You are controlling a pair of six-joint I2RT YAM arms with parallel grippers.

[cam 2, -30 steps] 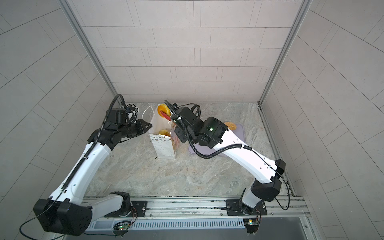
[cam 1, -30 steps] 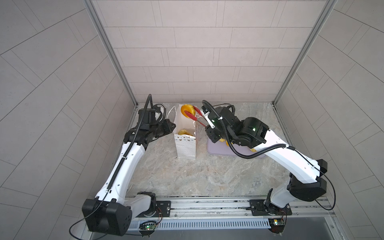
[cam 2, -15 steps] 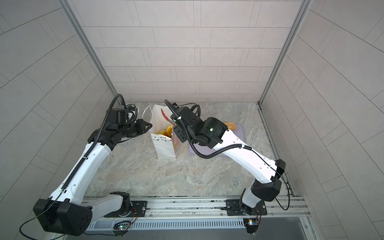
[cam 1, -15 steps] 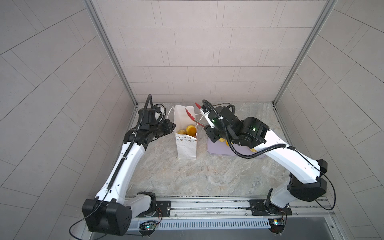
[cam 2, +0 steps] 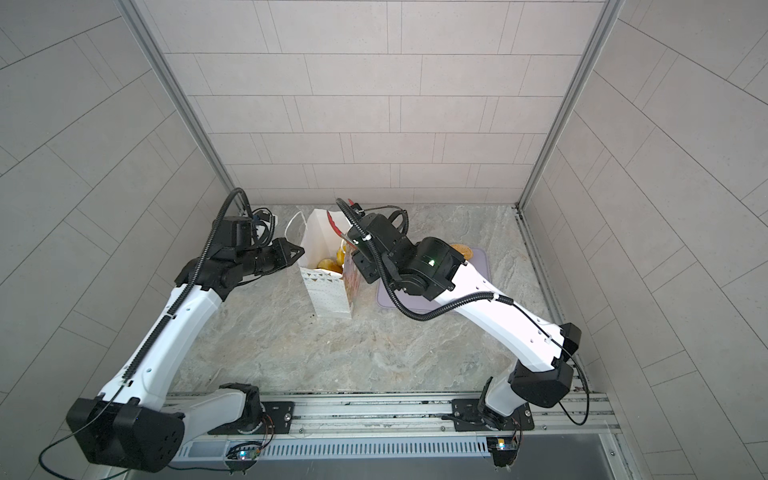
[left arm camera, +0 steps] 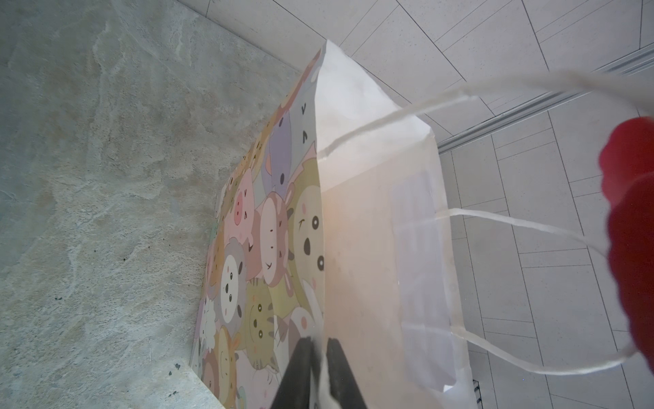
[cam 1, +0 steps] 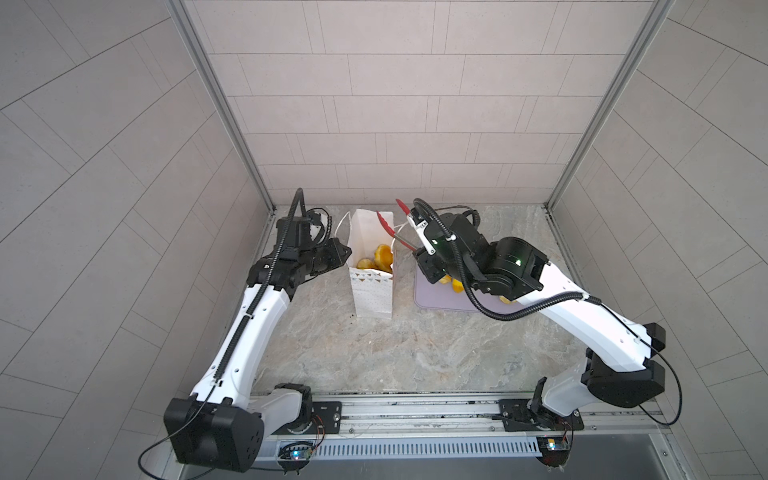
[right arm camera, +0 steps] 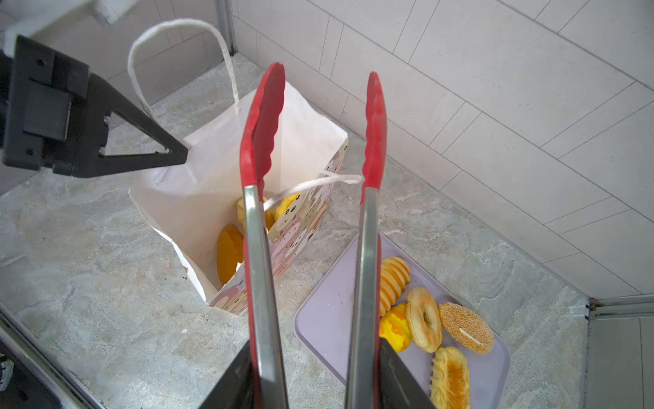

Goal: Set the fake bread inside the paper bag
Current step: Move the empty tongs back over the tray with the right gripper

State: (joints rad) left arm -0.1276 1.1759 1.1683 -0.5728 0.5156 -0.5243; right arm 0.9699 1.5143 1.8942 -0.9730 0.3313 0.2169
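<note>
The fake bread (right arm camera: 424,320) is sitting in two places: a few pieces are lying at the bottom of the paper bag (cam 1: 371,299), the rest on the lilac tray (right arm camera: 327,318). On the left, my left gripper (left arm camera: 318,341) is pinching the bag's rim. The bag is standing upright with its mouth open. Just right of it, my right gripper (right arm camera: 313,354) is clamping the tongs (right arm camera: 260,148). Their red tips are gaping empty, seemingly above the mouth.
</note>
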